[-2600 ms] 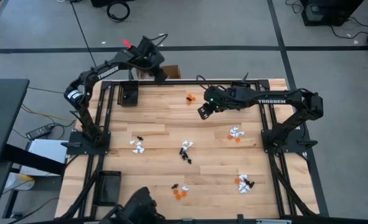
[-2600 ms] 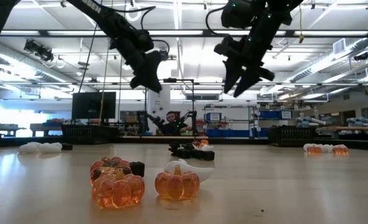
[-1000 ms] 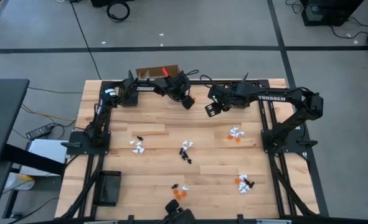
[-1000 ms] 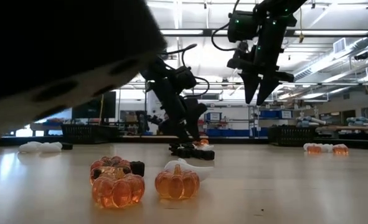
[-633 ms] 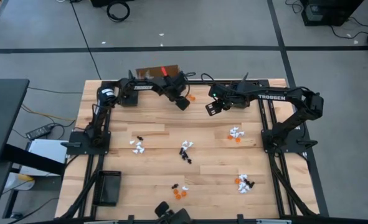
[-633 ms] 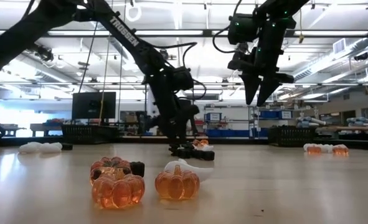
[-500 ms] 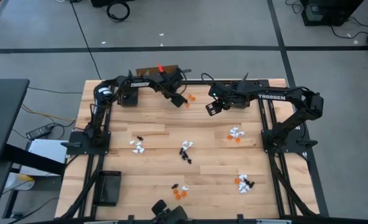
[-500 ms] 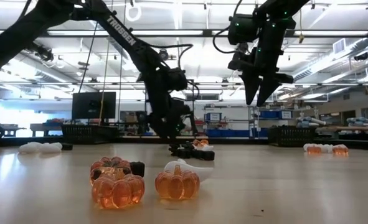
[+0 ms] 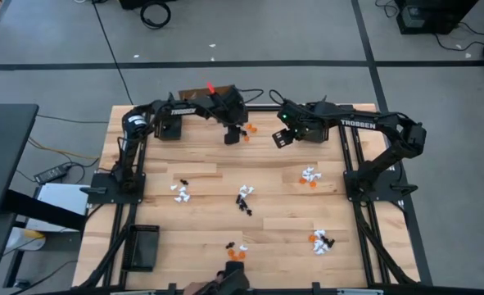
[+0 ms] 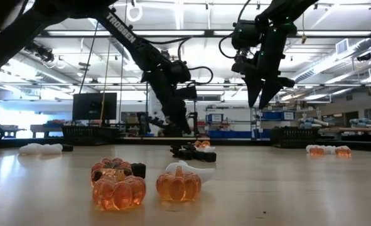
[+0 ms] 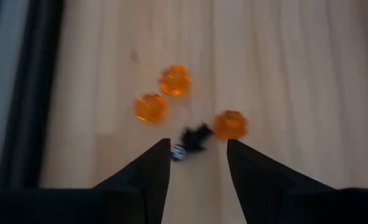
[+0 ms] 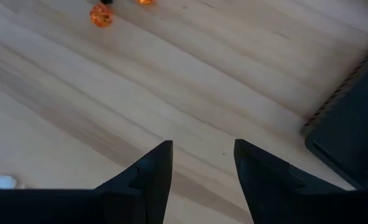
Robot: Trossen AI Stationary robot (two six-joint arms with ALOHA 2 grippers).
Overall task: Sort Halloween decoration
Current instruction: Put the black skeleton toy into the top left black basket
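A workshop floor with taped lines surrounds the wooden table, which fills the middle of the high view. The Halloween decoration lies in small scattered clusters of white, orange and black: centre, left of centre, right, lower right, bottom centre, plus a few pieces at upper centre. Two black trays sit at the upper left and lower left corners of the table. White "TROSSEN" lettering reads on both arms. The left gripper hangs low over the upper-centre cluster, fingers parted and empty, framing a black trinket among three orange pumpkins in its wrist view. The right gripper waits raised just to the right, fingers apart, holding nothing. This looks like the approach to a pick; next, I judge, the left needs to descend squarely over one piece and close without nudging its neighbours.
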